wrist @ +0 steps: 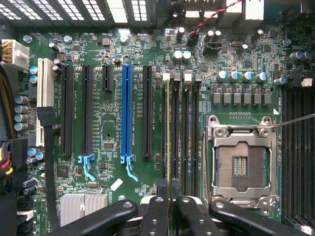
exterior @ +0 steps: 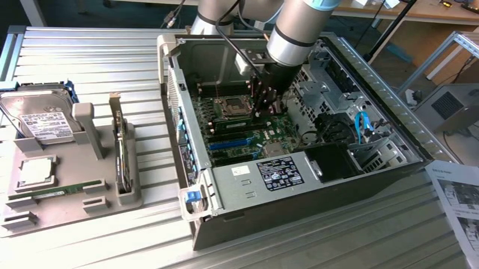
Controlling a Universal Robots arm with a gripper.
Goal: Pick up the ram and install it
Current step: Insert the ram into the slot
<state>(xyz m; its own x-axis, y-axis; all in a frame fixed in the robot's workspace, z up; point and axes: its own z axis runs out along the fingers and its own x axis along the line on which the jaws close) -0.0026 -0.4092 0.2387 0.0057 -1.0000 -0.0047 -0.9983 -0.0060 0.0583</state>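
Note:
My gripper [exterior: 263, 109] reaches down into the open computer case [exterior: 247, 193], just beside the empty processor socket [exterior: 232, 105]. In the wrist view the gripper [wrist: 168, 199] is shut on the ram [wrist: 168, 132], which shows edge-on as a thin pale line between the black fingers [wrist: 155, 211]. The stick runs along the outermost of the black memory slots [wrist: 184, 132], on the side away from the processor socket [wrist: 241, 164]. I cannot tell whether its lower edge touches the slot or hangs just above it.
A grey tray [exterior: 45, 216] on the exterior view's left holds a hard drive [exterior: 37, 115], a square silver processor [exterior: 36, 171], an upright expansion card [exterior: 120, 151] and a green board strip [exterior: 64, 190]. Cables and a drive cage [exterior: 337, 131] crowd the case. Paper sheets [exterior: 456, 196] lie at the right.

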